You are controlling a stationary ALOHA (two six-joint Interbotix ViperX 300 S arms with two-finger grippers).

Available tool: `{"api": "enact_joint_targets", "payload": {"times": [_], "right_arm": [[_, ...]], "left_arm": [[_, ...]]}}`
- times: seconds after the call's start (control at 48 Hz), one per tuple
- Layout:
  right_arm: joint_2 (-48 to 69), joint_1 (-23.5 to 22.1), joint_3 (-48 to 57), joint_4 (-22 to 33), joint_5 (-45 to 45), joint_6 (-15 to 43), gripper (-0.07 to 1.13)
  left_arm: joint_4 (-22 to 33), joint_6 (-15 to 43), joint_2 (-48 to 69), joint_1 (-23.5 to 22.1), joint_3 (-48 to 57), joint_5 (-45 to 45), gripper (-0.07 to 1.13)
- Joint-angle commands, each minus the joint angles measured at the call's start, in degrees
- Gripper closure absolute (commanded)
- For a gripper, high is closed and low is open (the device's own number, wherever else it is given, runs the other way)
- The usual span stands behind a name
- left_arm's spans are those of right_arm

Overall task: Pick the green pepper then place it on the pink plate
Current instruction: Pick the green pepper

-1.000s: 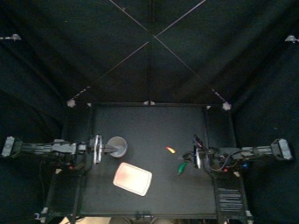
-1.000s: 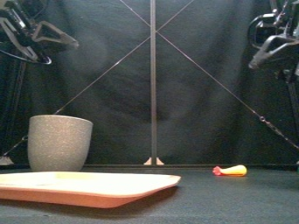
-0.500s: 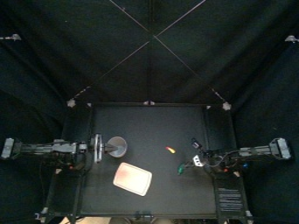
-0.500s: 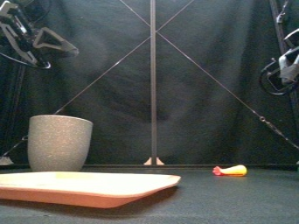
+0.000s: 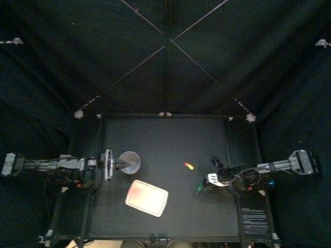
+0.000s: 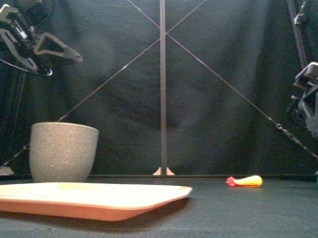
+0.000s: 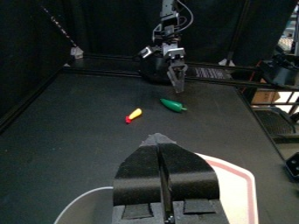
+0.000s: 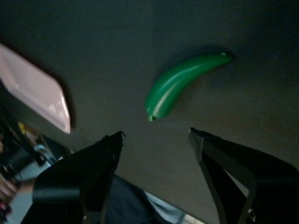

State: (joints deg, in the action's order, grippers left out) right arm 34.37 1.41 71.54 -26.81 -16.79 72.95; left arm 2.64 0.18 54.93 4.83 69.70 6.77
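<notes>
The green pepper (image 5: pixel 200 186) (image 8: pixel 181 81) lies on the black table right of centre, a small curved toy. The pink plate (image 5: pixel 147 198) (image 6: pixel 93 198) sits flat toward the front, left of the pepper. My right gripper (image 5: pixel 214 177) (image 8: pixel 155 140) hangs open just above the pepper, jaws apart with nothing between them. In the left wrist view the right gripper (image 7: pixel 176 77) stands just behind the pepper (image 7: pixel 173 105). My left gripper (image 5: pixel 106 163) (image 7: pixel 163 162) rests shut at the left, beside the grey cup. The front view does not show the pepper.
A tall grey speckled cup (image 5: pixel 131 163) (image 6: pixel 62 152) stands left of centre, behind the plate. A small yellow and red toy (image 5: pixel 192 167) (image 6: pixel 246 181) (image 7: pixel 133 115) lies just behind the pepper, near the right gripper.
My right gripper has come down from high at the right toward the table and now sits over the pepper. The left arm and the objects have not moved.
</notes>
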Motion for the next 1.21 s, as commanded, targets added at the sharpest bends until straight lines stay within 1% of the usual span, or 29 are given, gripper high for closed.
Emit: {"api": "enact_joint_targets", "payload": {"times": [0.021,0.146,0.292,0.521,0.792,0.875,1.125,1.208], "right_arm": [[-1.23,-0.35,-1.41,0.62,-0.09,3.69,0.11],[-2.11,-0.26,-2.11,2.11,-0.09,6.77,0.11],[-4.04,-0.44,-3.34,3.78,0.00,8.79,0.11],[-10.46,-0.53,-4.92,4.83,0.35,8.88,0.11],[-13.36,-0.88,-4.83,4.57,-0.09,9.05,0.13],[-14.68,-0.70,-5.36,4.57,-0.09,9.05,0.15],[-19.07,-0.62,-7.91,6.33,-0.09,8.70,0.35],[-19.07,-0.44,-9.32,7.65,-0.09,8.70,0.38]], "left_arm": [[0.00,-0.18,-0.26,0.09,-0.62,0.26,1.00],[0.09,-0.18,-0.35,0.09,-0.35,0.35,1.00],[0.18,-0.18,-0.26,0.09,-0.26,0.35,1.00],[0.18,-0.09,-0.26,0.09,-0.35,0.44,1.00],[0.18,-0.18,-0.18,-0.26,-0.44,0.62,1.00],[0.18,-0.09,-0.09,-0.26,-0.44,0.70,1.00],[0.18,-0.18,0.18,-0.35,-0.44,0.70,1.00],[0.18,-0.18,0.18,-0.35,-0.35,0.70,1.00]]}}
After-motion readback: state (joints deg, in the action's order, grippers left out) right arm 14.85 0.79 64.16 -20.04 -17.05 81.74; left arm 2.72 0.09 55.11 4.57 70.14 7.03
